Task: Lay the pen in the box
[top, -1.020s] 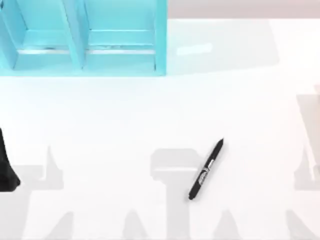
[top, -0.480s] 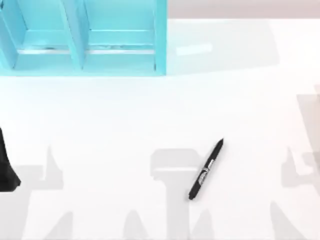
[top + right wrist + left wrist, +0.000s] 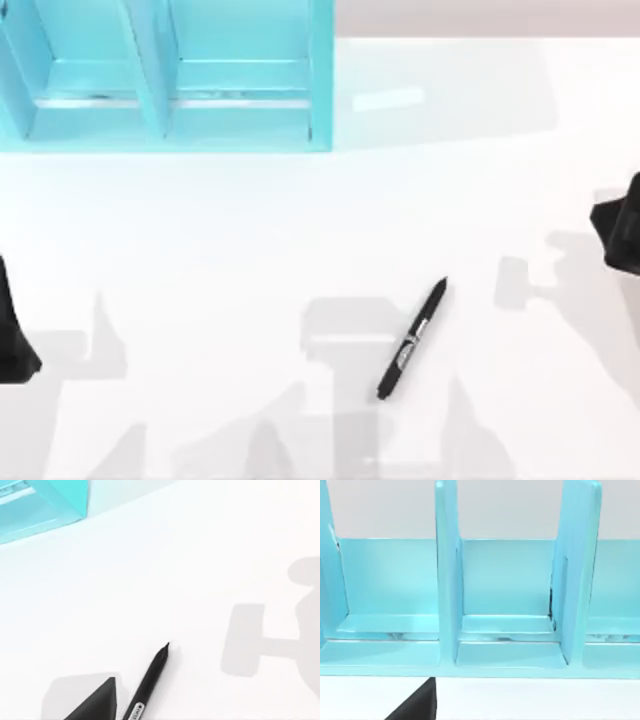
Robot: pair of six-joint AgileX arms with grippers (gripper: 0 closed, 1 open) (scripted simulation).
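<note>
The pen [image 3: 412,340] lies diagonally on the surface [image 3: 250,250], tip toward the far right; the right tool [image 3: 620,235] is nearer, its grip state unclear

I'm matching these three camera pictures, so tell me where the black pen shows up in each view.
Top view: the pen lies slantwise on the white table, right of centre, near the front.
Left wrist view: no pen here; it looks into the blue box.
Right wrist view: the pen's tapered end reaches up from the picture's lower edge.
Shared landmark: the blue box, at the top view's upper left.
</note>
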